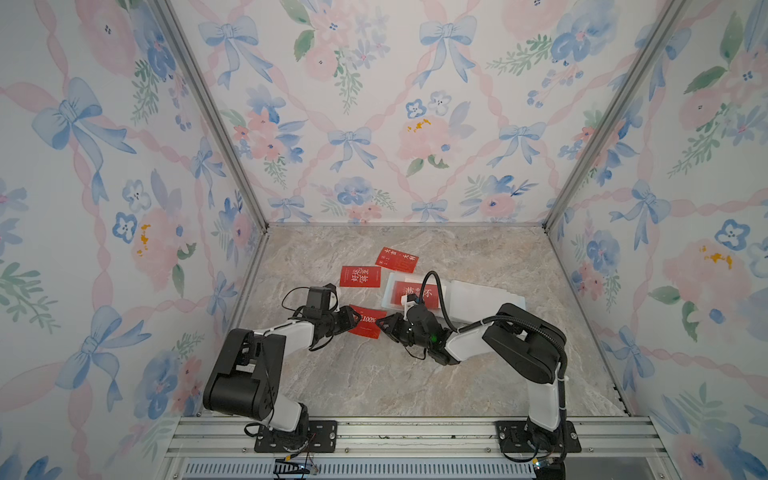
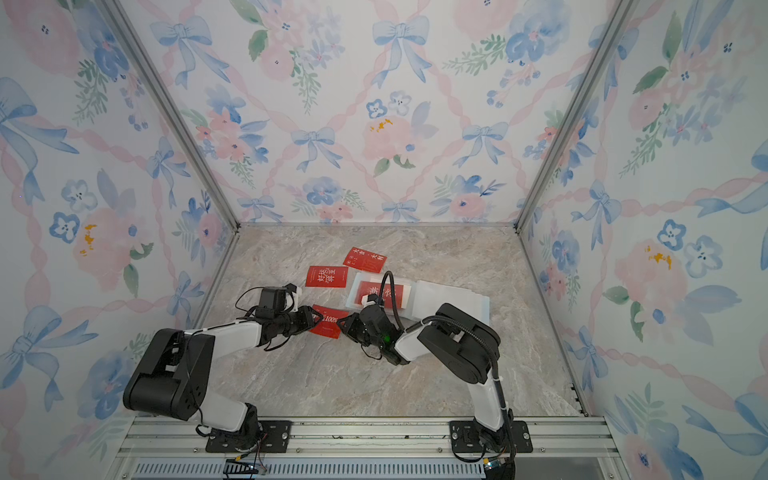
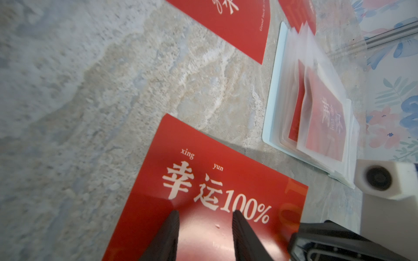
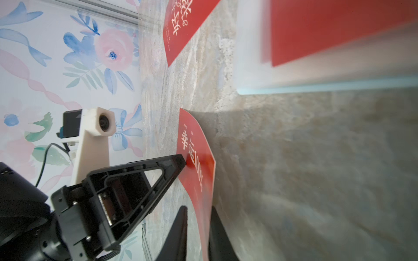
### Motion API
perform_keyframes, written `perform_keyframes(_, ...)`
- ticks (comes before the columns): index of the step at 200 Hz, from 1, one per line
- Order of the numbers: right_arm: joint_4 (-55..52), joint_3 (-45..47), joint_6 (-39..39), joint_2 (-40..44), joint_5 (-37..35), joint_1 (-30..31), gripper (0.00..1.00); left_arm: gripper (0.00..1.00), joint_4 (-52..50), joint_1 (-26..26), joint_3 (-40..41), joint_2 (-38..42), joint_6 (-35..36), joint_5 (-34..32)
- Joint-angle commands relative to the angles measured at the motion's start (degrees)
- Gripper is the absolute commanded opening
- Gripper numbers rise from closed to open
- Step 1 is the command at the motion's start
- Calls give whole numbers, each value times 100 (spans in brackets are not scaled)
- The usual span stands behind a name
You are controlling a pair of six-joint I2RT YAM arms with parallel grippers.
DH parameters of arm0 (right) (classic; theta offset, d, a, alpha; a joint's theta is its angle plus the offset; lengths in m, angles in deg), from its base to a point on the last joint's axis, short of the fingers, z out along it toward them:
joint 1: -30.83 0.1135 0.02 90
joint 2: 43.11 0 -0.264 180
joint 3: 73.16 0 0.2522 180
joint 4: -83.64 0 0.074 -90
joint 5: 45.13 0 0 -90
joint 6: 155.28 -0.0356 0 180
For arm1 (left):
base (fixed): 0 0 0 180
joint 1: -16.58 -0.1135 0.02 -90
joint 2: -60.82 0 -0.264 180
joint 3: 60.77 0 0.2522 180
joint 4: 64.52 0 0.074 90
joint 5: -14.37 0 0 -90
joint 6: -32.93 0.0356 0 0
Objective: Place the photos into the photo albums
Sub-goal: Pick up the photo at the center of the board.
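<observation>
Part open, left end effector (image 3: pixel 205 212) tips resting on the 幸运100% photo (image 3: pixel 203 180). Right wrist next: right end effector (image 4: pixel 199 208) narrow, astride that photo's lifted, bowed edge; pinched or not, cannot tell. Both top views: photo near bench (image 1: pixel 374 382) middle, just beside open photo album (image 1: pixel 469 299). Likely light, slick, bendy; best taken by a free edge.

100% card (image 3: pixel 214 192): red, white characters, one edge bowing up
loose cards (image 1: pixel 360 276): two red ones, flat, near the album
album (image 1: pixel 473 299): pale blue, open, red card sleeved
</observation>
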Motion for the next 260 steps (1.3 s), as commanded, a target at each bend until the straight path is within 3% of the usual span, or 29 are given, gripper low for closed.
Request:
perform_keyframes(1,8,-141,116,-101,-93,55,15,42,-297,11,177,-24,-97,-42)
perform_keyframes(34,-122,-140,224,29,-125,60,0,42,-302,12,173,54,-114,-17)
perform_keyframes(101,-484,121,636,738,27,-92,0,44,-309,4,-110,688,-389,324)
perform_keyframes(126,-898,123,1077,1226,528,-321,0,48,-317,-34,-233,1067,-476,374)
perform_keyframes(168,-2307,-73,2053,1980,1952,-1131,0,54,-313,-101,-450,1519,-551,617)
perform_keyframes(224,-4397,-332,3530,3329,2988,-2277,0,54,-317,-88,-690,1271,-621,1393)
perform_keyframes(260,-4799,-284,3652,3885,3477,-2887,0,53,-270,120,-976,1109,-541,1578)
